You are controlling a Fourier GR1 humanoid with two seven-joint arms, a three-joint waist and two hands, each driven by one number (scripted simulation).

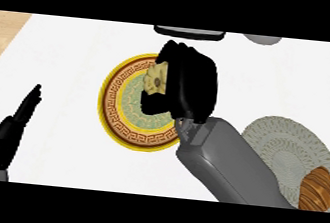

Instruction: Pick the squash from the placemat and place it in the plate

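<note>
One croissant (316,189), one squash (155,79), one plate (120,110)

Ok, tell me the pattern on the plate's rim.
Head view: the plate has a yellow edge and a brown Greek-key band.

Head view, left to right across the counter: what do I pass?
Left hand resting at the edge → plate → squash in the right hand → placemat → a brown item on it.

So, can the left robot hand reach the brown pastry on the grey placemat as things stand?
Probably not easily. The left robot hand rests at the far left, and the right forearm lies across the way to the pastry on the placemat.
</note>
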